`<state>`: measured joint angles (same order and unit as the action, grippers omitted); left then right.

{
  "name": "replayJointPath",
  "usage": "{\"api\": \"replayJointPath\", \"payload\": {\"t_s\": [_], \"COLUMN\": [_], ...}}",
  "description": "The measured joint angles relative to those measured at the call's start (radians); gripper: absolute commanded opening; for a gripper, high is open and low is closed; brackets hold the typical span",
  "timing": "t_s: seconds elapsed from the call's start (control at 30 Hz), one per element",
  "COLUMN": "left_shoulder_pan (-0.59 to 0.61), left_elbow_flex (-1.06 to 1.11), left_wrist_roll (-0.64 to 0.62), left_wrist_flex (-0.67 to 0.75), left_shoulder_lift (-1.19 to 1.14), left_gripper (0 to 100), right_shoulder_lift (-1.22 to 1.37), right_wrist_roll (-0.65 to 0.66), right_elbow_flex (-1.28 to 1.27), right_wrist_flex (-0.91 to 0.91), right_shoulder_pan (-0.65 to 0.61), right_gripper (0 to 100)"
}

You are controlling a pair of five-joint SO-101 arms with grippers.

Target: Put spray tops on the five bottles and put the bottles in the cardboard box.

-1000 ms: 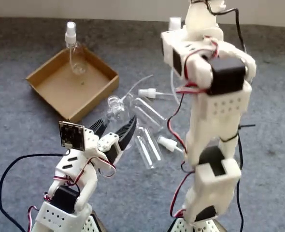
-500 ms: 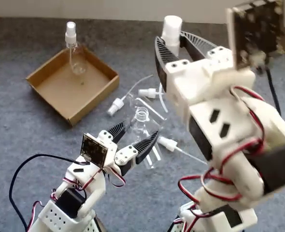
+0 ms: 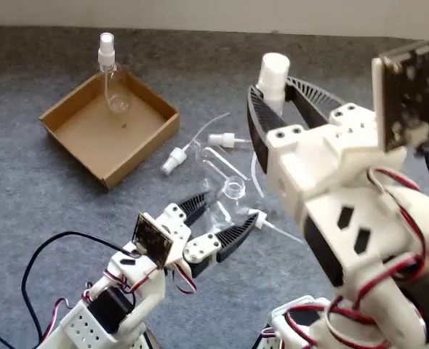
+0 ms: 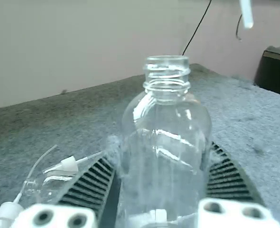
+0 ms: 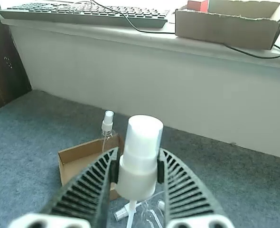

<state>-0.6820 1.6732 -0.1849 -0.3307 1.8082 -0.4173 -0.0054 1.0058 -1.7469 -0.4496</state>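
Left wrist view: the left gripper (image 4: 161,154) has its fingers clamped on the body of a clear bottle (image 4: 166,142) with an open, threaded neck. From the high view it sits near the middle of the grey carpet (image 3: 40,203), toward six o'clock. At two o'clock, the right gripper (image 3: 273,91) pinches a white spray top (image 3: 274,73), its dip tube hanging. At ten o'clock, the cardboard box (image 3: 76,123) holds one capped bottle (image 3: 113,80), standing.

Uncapped clear bottle (image 4: 166,142) upright, white spray top (image 5: 140,154) upright, capped bottle (image 3: 113,87) seemingly standing in cardboard box (image 3: 83,131)
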Motion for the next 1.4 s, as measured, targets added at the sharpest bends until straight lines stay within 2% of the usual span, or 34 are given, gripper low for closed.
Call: {"api": "replayJointPath", "payload": {"t_s": [0.37, 0.57, 1.1, 1.4], "left_shoulder_pan": [-0.029, -0.114, -0.133, -0.135], "left_elbow_flex": [0.000, 0.000, 0.000, 0.000], "left_wrist_roll": [0.000, 0.000, 0.000, 0.000], "left_wrist_flex": [0.025, 0.025, 0.025, 0.025], "left_shoulder_lift": [0.000, 0.000, 0.000, 0.000], "left_gripper": [8, 8, 8, 8], "right_shoulder_lift": [-0.192, -0.287, -0.552, -0.551], "right_wrist_roll": [0.000, 0.000, 0.000, 0.000], "right_elbow_flex": [-0.241, -0.397, -0.910, -0.990], "right_wrist_flex": [0.083, 0.137, 0.531, 0.552], "right_shoulder_pan": [0.000, -0.002, -0.003, -0.002], "right_gripper": [3.3, 3.3, 3.3, 3.3]}}
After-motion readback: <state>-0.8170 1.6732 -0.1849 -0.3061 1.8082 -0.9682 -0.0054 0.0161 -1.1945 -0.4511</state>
